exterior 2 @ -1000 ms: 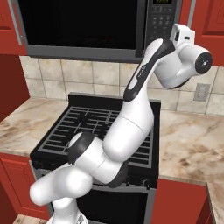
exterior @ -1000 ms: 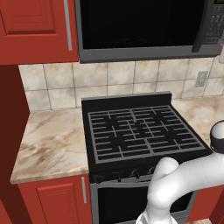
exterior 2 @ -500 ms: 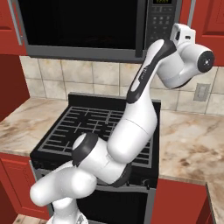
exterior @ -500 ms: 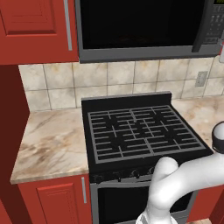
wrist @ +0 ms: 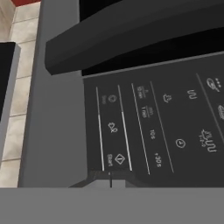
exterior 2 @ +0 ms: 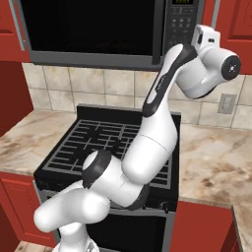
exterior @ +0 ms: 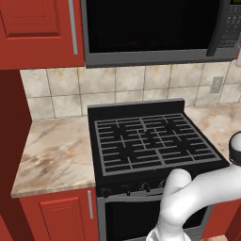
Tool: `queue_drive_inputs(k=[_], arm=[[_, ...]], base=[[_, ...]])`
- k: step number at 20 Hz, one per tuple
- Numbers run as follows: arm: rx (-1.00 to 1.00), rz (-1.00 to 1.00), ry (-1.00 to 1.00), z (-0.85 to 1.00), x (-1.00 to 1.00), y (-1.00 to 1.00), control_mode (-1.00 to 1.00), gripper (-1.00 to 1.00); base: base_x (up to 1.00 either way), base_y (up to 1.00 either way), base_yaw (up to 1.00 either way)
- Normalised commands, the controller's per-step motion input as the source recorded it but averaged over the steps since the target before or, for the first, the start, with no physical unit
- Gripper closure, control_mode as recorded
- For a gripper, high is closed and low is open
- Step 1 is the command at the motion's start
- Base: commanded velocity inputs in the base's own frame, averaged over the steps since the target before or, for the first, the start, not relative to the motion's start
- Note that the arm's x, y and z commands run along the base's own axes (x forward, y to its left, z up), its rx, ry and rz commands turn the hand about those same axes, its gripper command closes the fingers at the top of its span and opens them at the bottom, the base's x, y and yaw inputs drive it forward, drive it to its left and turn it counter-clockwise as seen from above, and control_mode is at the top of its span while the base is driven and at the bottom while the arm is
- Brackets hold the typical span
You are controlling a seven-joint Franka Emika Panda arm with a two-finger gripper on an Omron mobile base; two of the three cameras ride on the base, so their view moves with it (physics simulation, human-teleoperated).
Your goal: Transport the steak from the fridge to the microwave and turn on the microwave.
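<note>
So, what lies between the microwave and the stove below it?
Between the microwave and the stove lies a beige tiled backsplash, with nothing hanging or standing in front of it; the left base view shows this.

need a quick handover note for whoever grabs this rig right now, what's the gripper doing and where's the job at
Gripper: jaws shut, nothing held, tips close against the microwave's keypad, right by the Start button.
Microwave: mounted above the stove, door closed. Whether the steak is inside cannot be told through the dark glass.
Done: the arm is up at the keypad, apparently on the last step.
Left: press Start, confirm the microwave runs, then back the arm away.
</note>
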Motion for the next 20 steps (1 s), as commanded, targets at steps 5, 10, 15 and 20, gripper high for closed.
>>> queue_drive_inputs(k=[5, 10, 15, 20], arm=[[0.0, -0.02, -0.01, 0.1, 0.0, 0.01, -1.0, 1.0], [0.0, -0.01, 0.0, 0.0, 0.0, 0.13, -1.0, 1.0], [0.0, 0.0, 0.0, 0.0, -0.13, 0.21, -1.0, 1.0], [0.0, 0.0, 0.0, -0.14, -0.02, 0.1, -1.0, 1.0]], base=[[0.0, 0.0, 0.0], [0.0, 0.0, 0.0], [0.0, 0.0, 0.0], [0.0, 0.0, 0.0]])
